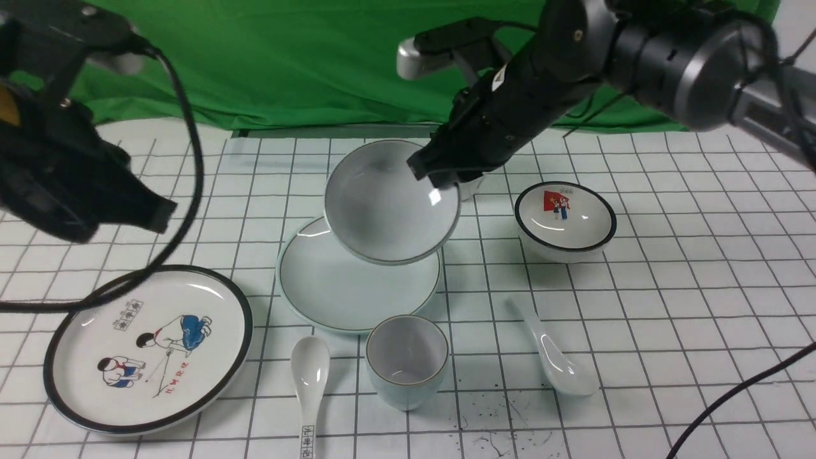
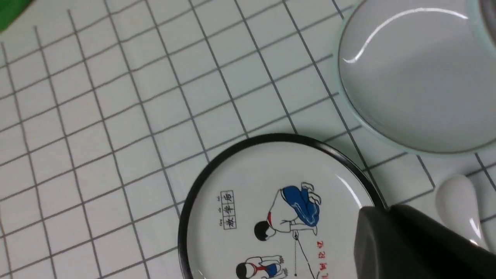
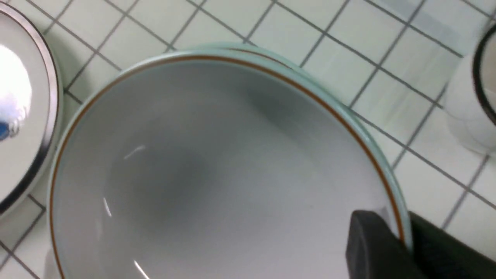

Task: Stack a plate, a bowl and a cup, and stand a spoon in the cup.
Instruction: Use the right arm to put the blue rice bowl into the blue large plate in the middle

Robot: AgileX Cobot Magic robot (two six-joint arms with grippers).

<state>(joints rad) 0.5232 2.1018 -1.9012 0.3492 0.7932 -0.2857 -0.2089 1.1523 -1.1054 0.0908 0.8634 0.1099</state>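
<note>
My right gripper (image 1: 440,178) is shut on the rim of the pale blue-green bowl (image 1: 389,204), one finger inside and one outside (image 3: 405,240). The bowl (image 3: 217,174) hangs tilted, its opening turned toward me, over the far part of the plain plate (image 1: 344,287). The short cup (image 1: 406,360) stands upright just in front of the plate. The plain white spoon (image 1: 554,357) lies to the cup's right. My left gripper (image 1: 159,217) hovers at the left, shut and holding nothing, above the edge of the cartoon plate (image 2: 271,217).
A black-rimmed cartoon plate (image 1: 146,347) lies at the front left. A spoon with black characters (image 1: 310,382) lies left of the cup. A black-rimmed bowl with a red picture (image 1: 565,217) stands at the right. A white black-rimmed cup (image 3: 471,108) stands behind the right gripper.
</note>
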